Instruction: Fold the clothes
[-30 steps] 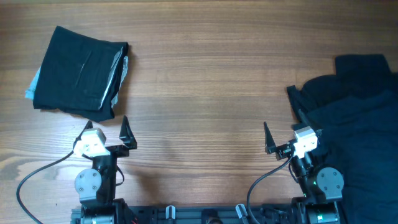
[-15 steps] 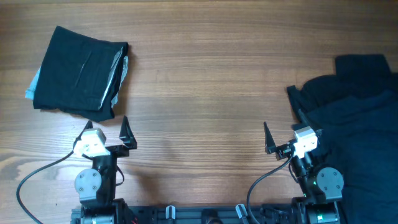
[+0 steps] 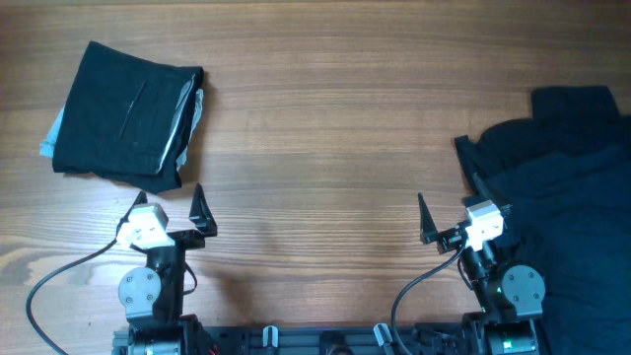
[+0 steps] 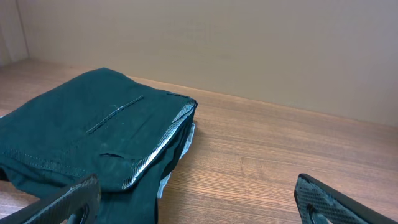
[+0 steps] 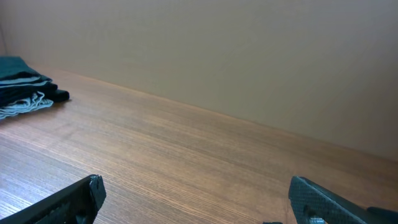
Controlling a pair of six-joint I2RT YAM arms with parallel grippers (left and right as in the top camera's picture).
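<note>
A folded stack of dark clothes [image 3: 123, 113] with a pale blue edge lies at the table's far left; it also fills the left half of the left wrist view [image 4: 93, 137]. A loose pile of dark unfolded clothes [image 3: 562, 187] covers the right side. My left gripper [image 3: 170, 205] is open and empty just in front of the folded stack, its fingers wide apart in its wrist view [image 4: 199, 205]. My right gripper [image 3: 452, 207] is open and empty at the left edge of the loose pile, over bare wood in its wrist view [image 5: 196, 199].
The wooden table [image 3: 325, 138] spans the view between the two piles. A beige wall [image 5: 217, 50] rises behind its far edge. The folded stack shows small at the far left of the right wrist view [image 5: 25, 84]. Both arm bases stand at the near edge.
</note>
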